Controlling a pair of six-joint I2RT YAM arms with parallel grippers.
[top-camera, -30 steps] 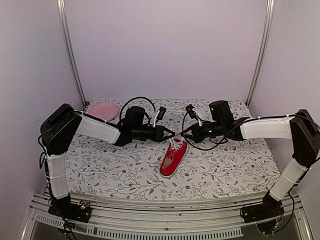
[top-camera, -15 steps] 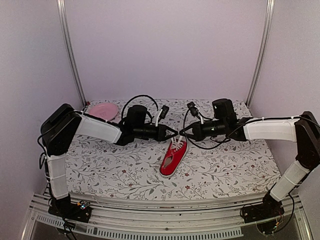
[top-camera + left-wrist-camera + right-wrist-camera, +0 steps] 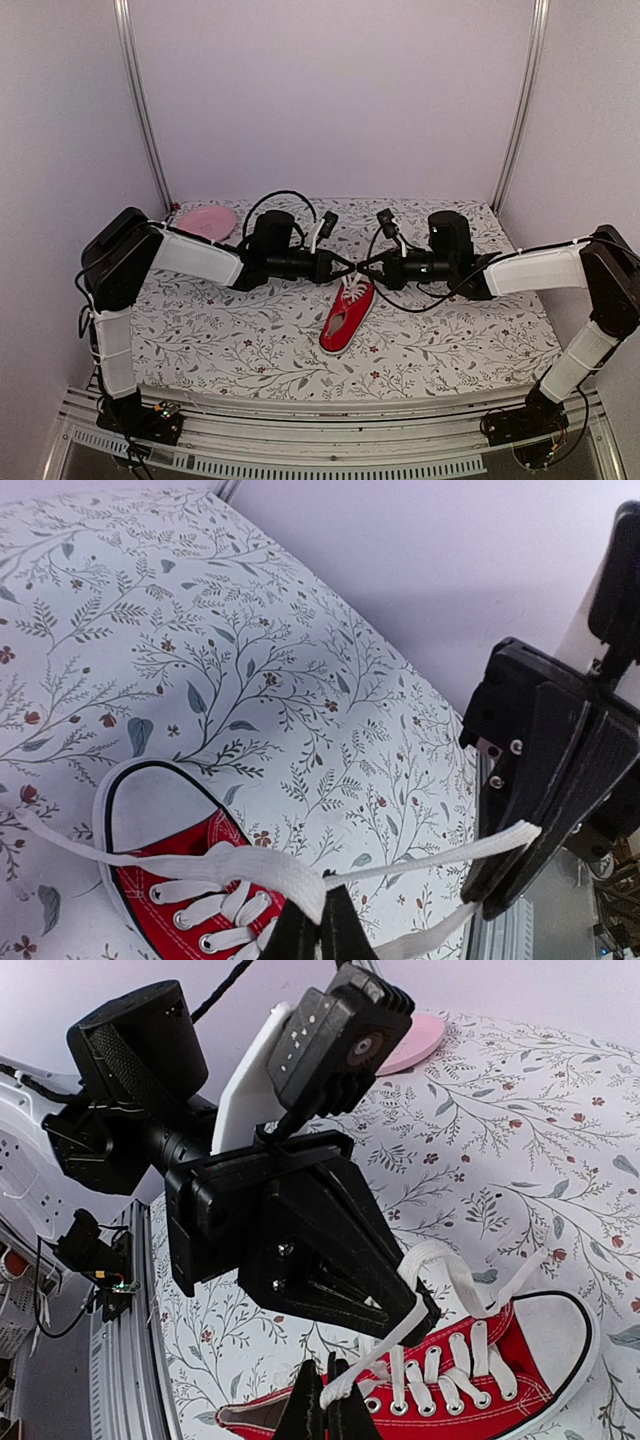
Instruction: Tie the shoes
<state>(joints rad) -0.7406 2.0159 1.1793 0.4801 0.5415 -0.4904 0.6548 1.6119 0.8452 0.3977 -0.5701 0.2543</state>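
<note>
The red sneaker (image 3: 343,317) with white sole lies mid-table, toe pointing away; it also shows in the left wrist view (image 3: 185,900) and the right wrist view (image 3: 470,1390). My left gripper (image 3: 342,268) and right gripper (image 3: 370,267) meet tip to tip just above the shoe's toe end. The left gripper (image 3: 320,930) is shut on a white lace (image 3: 250,870). The right gripper (image 3: 325,1410) is shut on a white lace (image 3: 390,1350). A lace strand runs taut between the two tips. A lace loop (image 3: 445,1265) hangs over the left gripper's fingers (image 3: 340,1260).
A pink plate (image 3: 207,222) sits at the back left of the floral tablecloth (image 3: 250,340), also visible in the right wrist view (image 3: 415,1040). Walls enclose the table on three sides. A black cable loops above the left wrist, another below the right wrist.
The right arm has risen and shifted slightly right, drawing its lace tighter. The left arm has hardly moved. The shoe lies where it was.
</note>
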